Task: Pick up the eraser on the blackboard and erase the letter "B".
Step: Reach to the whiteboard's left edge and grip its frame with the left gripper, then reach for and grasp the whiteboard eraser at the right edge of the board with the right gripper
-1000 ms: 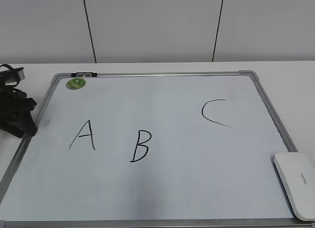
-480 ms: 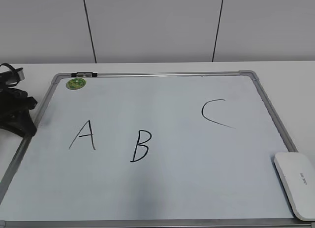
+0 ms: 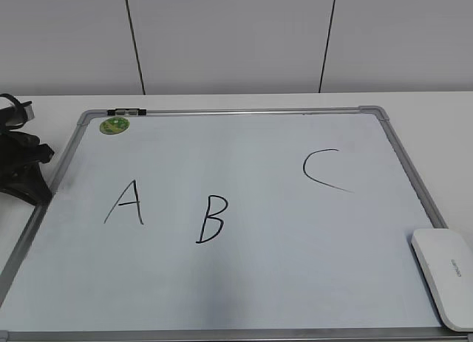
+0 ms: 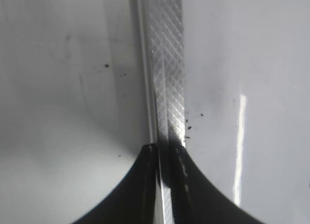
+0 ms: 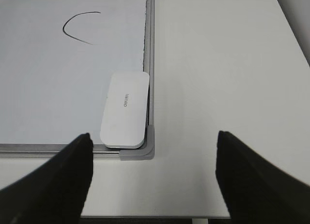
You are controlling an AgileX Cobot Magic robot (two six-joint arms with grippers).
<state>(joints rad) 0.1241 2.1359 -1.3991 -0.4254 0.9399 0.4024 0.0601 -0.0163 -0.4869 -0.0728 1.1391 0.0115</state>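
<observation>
Since the earlier exterior frames, my left gripper has closed; the board and its contents have not shifted. Exterior view: the whiteboard [image 3: 403, 154], a white dry-erase surface in a silver-grey frame, lies flat on the white table [image 3: 443, 128]. The letter "B" [image 3: 211, 219] is a black, slightly slanted marker capital in the lower middle of the board, between the "A" [image 3: 126, 203] on its left and the "C" [image 3: 324, 171] up to its right. A round green sticker [image 3: 114, 125] sits near the far-left corner. The eraser [image 3: 443, 274], a glossy white rounded block with small grey lettering, rests at the near-right corner, well apart from the "B". Left wrist view: my left gripper [image 4: 164, 156] hangs close over the hatched metal frame; its fingers are pressed together, gripping nothing. Right wrist view: my right gripper [image 5: 154, 173] is spread wide, short of the eraser [image 5: 125, 109], which overlaps the frame's corner.
</observation>
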